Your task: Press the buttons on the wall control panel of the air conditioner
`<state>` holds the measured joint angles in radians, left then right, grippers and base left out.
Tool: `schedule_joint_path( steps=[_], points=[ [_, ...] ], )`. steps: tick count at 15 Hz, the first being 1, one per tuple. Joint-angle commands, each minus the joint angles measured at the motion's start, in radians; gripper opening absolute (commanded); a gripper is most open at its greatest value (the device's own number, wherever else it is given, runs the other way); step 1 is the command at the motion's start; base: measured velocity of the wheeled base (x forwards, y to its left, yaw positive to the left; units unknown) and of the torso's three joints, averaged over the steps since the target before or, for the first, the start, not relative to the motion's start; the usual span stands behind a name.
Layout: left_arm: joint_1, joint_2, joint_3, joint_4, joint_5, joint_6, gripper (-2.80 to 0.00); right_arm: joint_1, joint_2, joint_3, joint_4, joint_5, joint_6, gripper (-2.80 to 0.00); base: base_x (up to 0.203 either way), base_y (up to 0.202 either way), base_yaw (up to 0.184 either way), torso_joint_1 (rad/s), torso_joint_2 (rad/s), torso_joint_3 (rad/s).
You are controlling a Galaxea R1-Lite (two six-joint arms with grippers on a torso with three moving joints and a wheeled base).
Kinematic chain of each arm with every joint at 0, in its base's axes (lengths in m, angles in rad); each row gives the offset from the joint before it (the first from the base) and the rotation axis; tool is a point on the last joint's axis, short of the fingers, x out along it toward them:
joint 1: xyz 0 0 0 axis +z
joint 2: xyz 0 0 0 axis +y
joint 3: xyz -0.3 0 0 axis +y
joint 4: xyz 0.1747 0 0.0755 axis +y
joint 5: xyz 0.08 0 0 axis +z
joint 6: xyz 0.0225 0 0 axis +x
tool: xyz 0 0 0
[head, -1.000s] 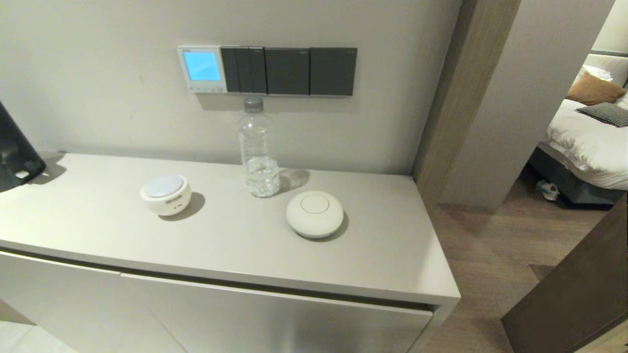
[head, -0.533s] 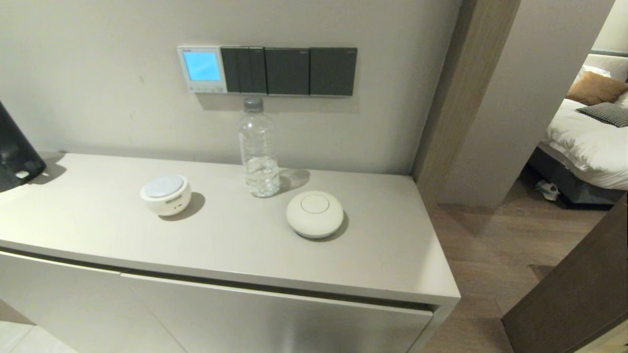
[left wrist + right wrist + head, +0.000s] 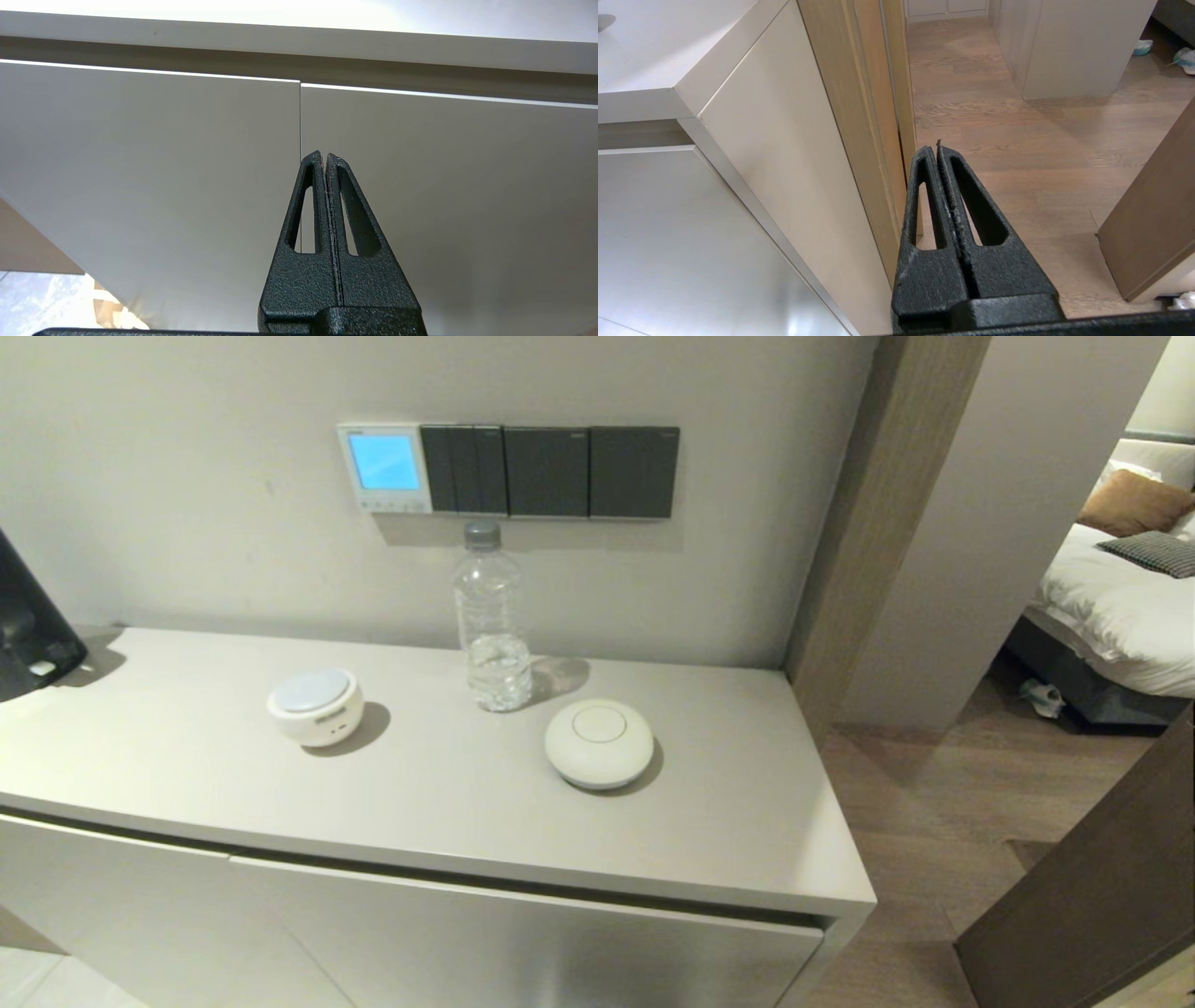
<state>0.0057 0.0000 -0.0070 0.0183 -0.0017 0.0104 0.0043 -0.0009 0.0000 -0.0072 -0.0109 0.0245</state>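
Nothing has shifted: both textured black end effectors, left (image 3: 325, 156) and right (image 3: 937, 148), hang pinched together below the square white panel (image 3: 385, 468).

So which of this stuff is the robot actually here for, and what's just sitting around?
For the job:
- wall control panel, screen glowing blue
- buttons under the screen

Just there:
- dark switch plates
- water bottle
- two round white devices
- cabinet

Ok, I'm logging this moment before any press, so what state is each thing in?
air conditioner's wall control panel: screen lit blue
buttons: untouched
water bottle: upright, capped
cabinet doors: closed
left gripper: shut, empty, facing cabinet doors
right gripper: shut, empty, beside cabinet
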Motion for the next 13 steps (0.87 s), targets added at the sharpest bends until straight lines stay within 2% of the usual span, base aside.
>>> schedule_joint_path(
  steps=[1, 13],
  points=[
    [0.0, 0.0, -0.001, 0.0, 0.0, 0.0, -2.8, 0.0, 0.001, 0.003, 0.0, 0.0, 0.0, -2.8, 0.0, 0.0, 0.0, 0.0, 0.0, 0.0],
    [0.0, 0.0, 0.0, 0.0, 0.0, 0.0, -2.8, 0.0, 0.001, 0.003, 0.0, 0.0, 0.0, -2.8, 0.0, 0.0, 0.0, 0.0, 0.0, 0.0]
  ],
)
